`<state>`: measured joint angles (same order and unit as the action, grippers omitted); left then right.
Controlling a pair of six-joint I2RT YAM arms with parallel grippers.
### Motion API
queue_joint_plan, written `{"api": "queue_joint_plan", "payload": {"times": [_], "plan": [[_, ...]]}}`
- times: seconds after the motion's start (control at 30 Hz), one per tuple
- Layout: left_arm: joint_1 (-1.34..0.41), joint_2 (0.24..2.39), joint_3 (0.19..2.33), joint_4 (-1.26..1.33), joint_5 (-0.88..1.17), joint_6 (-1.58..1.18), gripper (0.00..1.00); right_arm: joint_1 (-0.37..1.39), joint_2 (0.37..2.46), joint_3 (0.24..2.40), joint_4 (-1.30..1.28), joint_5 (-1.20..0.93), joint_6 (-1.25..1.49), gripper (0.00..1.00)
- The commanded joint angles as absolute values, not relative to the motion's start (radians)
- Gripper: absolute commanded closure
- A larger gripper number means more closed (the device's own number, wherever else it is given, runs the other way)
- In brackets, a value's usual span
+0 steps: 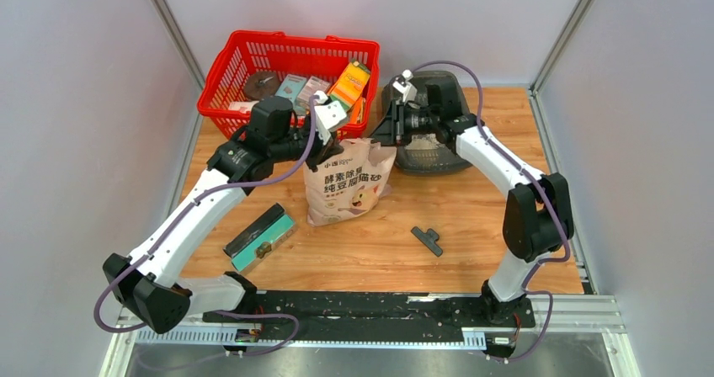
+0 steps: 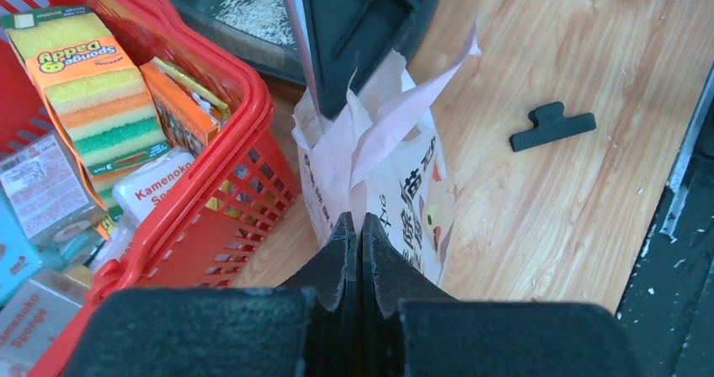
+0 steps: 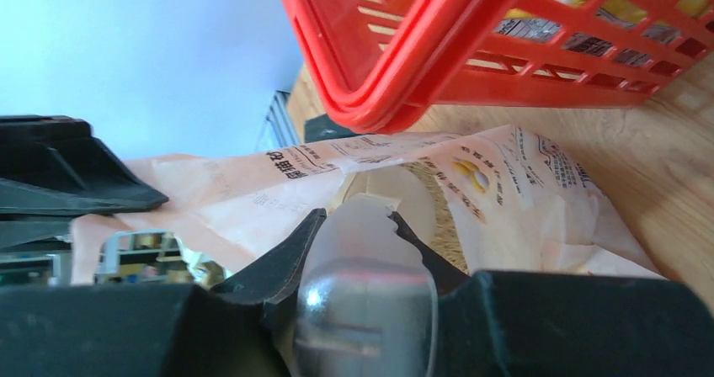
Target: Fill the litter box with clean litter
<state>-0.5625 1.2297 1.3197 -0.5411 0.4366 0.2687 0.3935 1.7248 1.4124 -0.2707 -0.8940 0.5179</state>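
Observation:
The pinkish-beige litter bag (image 1: 349, 183) stands upright mid-table with its top torn open. My left gripper (image 1: 326, 146) is shut on the bag's top edge; its fingers pinch the paper in the left wrist view (image 2: 360, 219). My right gripper (image 1: 390, 129) reaches into the bag's mouth from the right and is shut on a translucent grey scoop (image 3: 362, 259). Beige litter (image 3: 438, 225) shows inside the bag past the scoop. The dark grey litter box (image 1: 446, 163) lies behind the bag, with some pale granules (image 1: 425, 146) in it.
A red mesh basket (image 1: 253, 57) full of sponges and boxes stands at the back left, close to the bag. A teal-and-black box (image 1: 259, 236) lies front left. A black clip (image 1: 427, 240) lies front right of the bag. White walls enclose the table.

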Motion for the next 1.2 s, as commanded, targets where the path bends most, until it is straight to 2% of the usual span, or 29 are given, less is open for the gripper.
{"api": "queue_joint_plan", "payload": {"times": [0.0,0.17,0.7,0.9,1.17], "plan": [[-0.574,1.183,1.411,-0.449,0.477,0.376,1.00,0.331,1.736,1.405,-0.095,-1.046,0.728,1.00],[-0.574,1.177,1.443,-0.532,0.453,0.449,1.00,0.247,1.743,1.379,-0.008,-1.089,0.902,1.00],[-0.574,1.195,1.470,-0.630,0.377,0.678,1.00,0.112,1.756,1.177,0.590,-1.229,1.310,1.00],[-0.574,1.171,1.434,-0.612,0.356,0.710,1.00,0.094,1.766,1.169,0.672,-1.267,1.353,1.00],[-0.574,1.154,1.422,-0.598,0.333,0.723,1.00,0.057,1.782,1.144,0.646,-1.301,1.310,1.00]]}}
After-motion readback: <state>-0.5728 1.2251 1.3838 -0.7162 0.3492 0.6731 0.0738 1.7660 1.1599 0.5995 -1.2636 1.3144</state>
